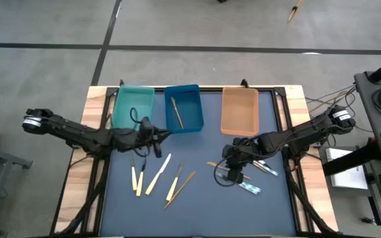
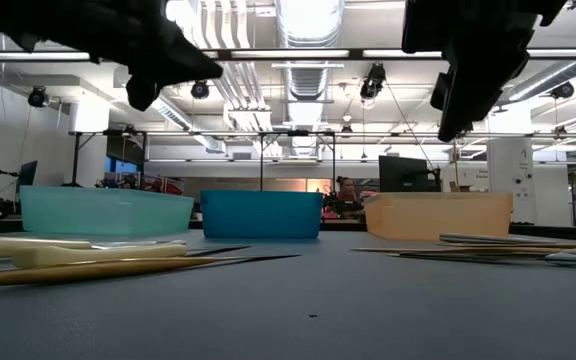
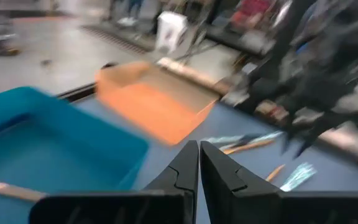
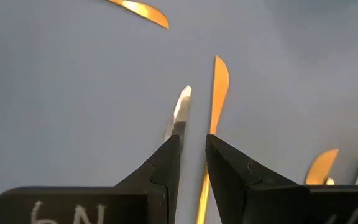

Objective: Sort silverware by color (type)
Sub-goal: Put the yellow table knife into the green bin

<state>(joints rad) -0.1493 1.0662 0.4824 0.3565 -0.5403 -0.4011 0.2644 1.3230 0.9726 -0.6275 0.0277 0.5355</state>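
Note:
Three trays stand along the far edge: teal [image 1: 134,106], blue [image 1: 182,109] with one gold piece [image 1: 176,112] of silverware lying in it, and orange [image 1: 240,111]. Cream-handled silverware [image 1: 137,178] and gold pieces [image 1: 177,185] lie left of centre on the dark mat. More gold pieces [image 1: 213,164] and pale blue-handled ones [image 1: 250,188] lie to the right. My left gripper [image 3: 199,152] is shut and empty, raised near the blue tray's near left corner [image 1: 160,137]. My right gripper [image 4: 193,140] hangs slightly open above a gold knife [image 4: 219,81] and a silver blade [image 4: 180,109], touching neither.
Wooden table borders [image 1: 98,106] flank the mat. The middle of the mat [image 1: 200,198] near the front edge is bare. In the low view both grippers hang well above the table, and cutlery lies flat at left [image 2: 88,262] and right [image 2: 508,248].

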